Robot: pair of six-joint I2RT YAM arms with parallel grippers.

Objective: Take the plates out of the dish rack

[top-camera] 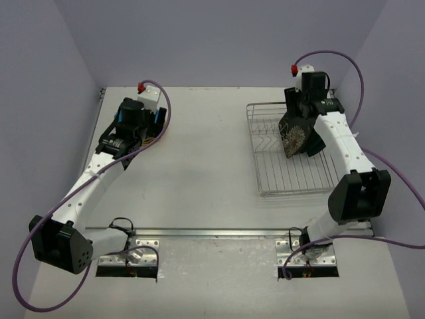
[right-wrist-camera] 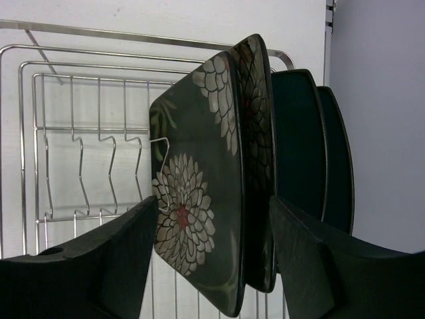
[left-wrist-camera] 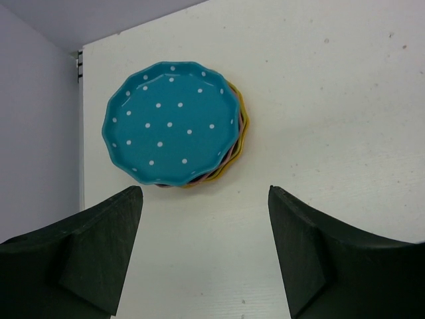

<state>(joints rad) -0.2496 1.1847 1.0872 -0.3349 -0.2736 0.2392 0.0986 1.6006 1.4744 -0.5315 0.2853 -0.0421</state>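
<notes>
The silver wire dish rack (top-camera: pixel 292 181) stands at the right. In the right wrist view the rack (right-wrist-camera: pixel 80 66) holds two black floral plates (right-wrist-camera: pixel 199 179) on edge, with two dark teal plates (right-wrist-camera: pixel 302 143) right behind them. My right gripper (right-wrist-camera: pixel 212 219) is open, its fingers on either side of the two floral plates; in the top view it (top-camera: pixel 297 129) hangs over the rack. A stack of round dotted plates lies at the far left, the blue plate (left-wrist-camera: pixel 169 123) on top, with yellow-green (left-wrist-camera: pixel 243 126) and pink edges below. My left gripper (left-wrist-camera: pixel 206 249) is open and empty high above the stack.
The purple side wall (left-wrist-camera: pixel 33 146) stands close to the left of the plate stack, and another wall (right-wrist-camera: pixel 385 100) stands right of the rack. The left part of the rack shows bare V-shaped dividers (right-wrist-camera: pixel 109 166). Purple cables loop around both arms.
</notes>
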